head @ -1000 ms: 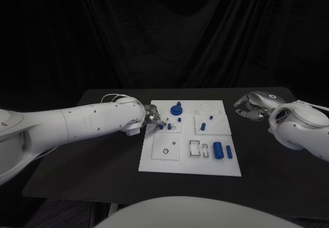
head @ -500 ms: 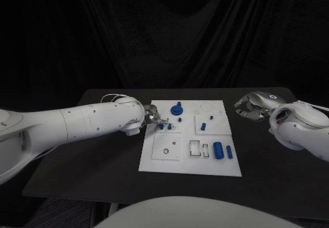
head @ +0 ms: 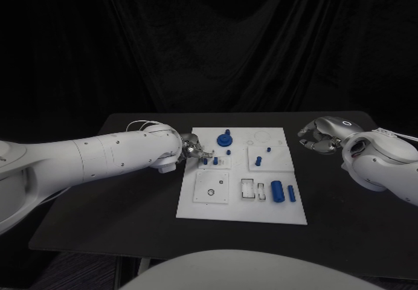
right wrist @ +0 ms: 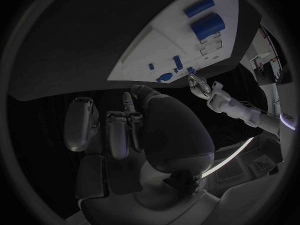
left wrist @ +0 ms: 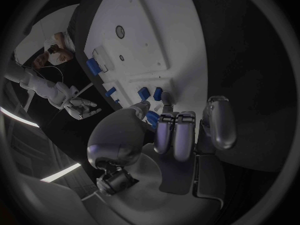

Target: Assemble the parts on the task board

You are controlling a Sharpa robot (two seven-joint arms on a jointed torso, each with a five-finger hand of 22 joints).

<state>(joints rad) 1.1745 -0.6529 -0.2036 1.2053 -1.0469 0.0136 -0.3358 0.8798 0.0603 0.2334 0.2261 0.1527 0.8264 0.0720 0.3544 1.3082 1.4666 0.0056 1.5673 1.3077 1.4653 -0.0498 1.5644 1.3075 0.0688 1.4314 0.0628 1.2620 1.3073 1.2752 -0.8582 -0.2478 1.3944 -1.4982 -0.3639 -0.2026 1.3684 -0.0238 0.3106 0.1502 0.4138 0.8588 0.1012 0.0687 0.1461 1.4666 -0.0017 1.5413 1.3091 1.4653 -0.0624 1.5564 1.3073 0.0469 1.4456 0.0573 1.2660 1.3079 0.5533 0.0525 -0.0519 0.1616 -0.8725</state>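
The small blue cylindrical peg (head: 205, 161), near the left edge of the white plastic task board (head: 244, 208), has barely shifted, the left robot hand (head: 192, 148) staying clamped on it, seating apparently unfinished; the right robot hand (head: 318, 138) waits curled, empty.

Left hand (head: 193, 148) fingertips hide part; grip unclear.

Matt white task board (head: 242, 211), matt black table (head: 130, 211)

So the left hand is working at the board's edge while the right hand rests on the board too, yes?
Not quite. In the head view the right hand is off the board, over the black table beside it. The left hand is at the board's edge.
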